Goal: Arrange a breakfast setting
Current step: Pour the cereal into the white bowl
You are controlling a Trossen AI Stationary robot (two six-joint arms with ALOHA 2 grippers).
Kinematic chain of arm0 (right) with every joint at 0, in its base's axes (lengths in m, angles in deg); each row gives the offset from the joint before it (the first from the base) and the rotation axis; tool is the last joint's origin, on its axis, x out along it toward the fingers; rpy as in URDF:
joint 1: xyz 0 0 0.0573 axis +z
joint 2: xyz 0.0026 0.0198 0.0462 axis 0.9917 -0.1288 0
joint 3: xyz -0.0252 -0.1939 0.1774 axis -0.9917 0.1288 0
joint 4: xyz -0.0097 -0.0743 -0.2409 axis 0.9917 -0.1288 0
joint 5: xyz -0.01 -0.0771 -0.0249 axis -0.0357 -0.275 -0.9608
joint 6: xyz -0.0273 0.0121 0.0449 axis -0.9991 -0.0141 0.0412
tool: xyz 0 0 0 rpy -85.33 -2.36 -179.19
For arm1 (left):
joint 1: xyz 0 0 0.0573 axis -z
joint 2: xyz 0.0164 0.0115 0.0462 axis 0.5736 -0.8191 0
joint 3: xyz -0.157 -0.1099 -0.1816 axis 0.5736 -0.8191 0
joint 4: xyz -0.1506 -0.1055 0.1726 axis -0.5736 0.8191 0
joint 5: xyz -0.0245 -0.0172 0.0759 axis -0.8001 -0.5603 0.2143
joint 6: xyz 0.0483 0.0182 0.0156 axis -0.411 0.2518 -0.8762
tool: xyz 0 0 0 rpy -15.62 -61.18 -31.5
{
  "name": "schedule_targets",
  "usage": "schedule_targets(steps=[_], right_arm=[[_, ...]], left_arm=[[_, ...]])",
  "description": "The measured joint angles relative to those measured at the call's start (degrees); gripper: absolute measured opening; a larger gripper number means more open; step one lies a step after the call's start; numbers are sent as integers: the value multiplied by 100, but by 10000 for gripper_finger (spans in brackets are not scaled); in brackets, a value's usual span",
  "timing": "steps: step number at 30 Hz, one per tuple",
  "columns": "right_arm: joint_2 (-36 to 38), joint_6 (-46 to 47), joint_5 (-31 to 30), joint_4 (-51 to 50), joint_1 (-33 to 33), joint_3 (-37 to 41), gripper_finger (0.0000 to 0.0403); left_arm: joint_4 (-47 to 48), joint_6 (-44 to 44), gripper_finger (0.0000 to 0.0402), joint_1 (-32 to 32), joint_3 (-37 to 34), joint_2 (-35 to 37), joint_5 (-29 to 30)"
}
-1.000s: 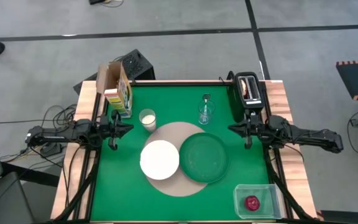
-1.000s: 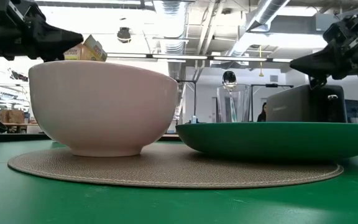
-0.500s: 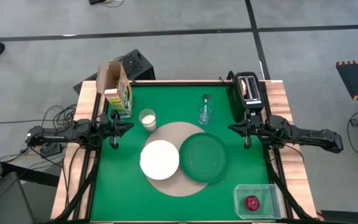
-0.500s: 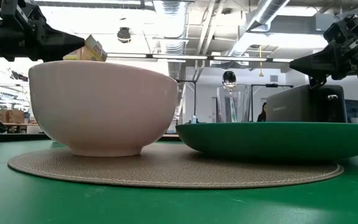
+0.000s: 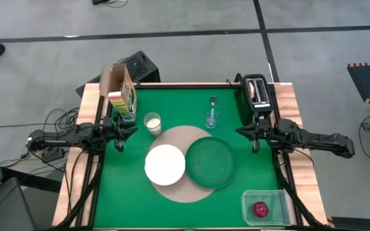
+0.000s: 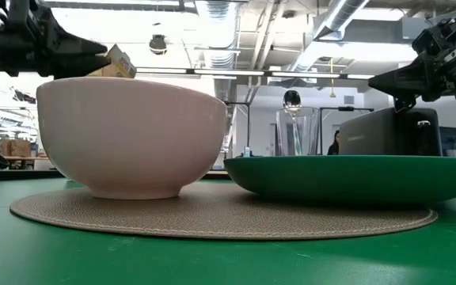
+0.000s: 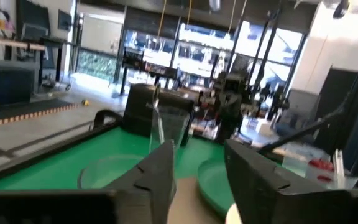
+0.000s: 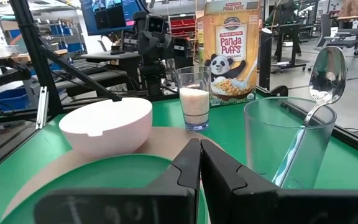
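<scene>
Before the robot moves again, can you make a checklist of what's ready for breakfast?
1. Bowl on the mat: ok.
2. Green plate on the mat beside the bowl: ok.
3. Spoon by the bowl: not ok, it stands in the glass.
4. Apple on the plate: not ok, it sits in the plastic tub.
5. Left gripper open, holding nothing: ok.
6. Right gripper shut, holding nothing: ok.

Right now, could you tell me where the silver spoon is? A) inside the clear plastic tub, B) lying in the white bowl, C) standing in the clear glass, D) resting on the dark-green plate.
C: the silver spoon stands in the clear glass, its handle slanting down inside and its bowl above the rim.
</scene>
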Motion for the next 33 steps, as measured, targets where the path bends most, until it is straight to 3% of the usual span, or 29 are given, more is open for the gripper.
schedule_targets(steps=[6, 14, 22, 33], right_arm=[[0, 0, -5, 5, 0, 2, 42], [0, -241, -162, 25, 0, 1, 42], [0, -153, -161, 24, 0, 2, 42], [0, -201, -164, 17, 0, 2, 42]], left_arm=[[69, 73, 176, 0, 1, -2, -12], [508, 96, 177, 0, 411, -63, -152], [1784, 101, 177, 1, 1456, -587, 371], [3336, 81, 177, 2, 3262, -1973, 1205]])
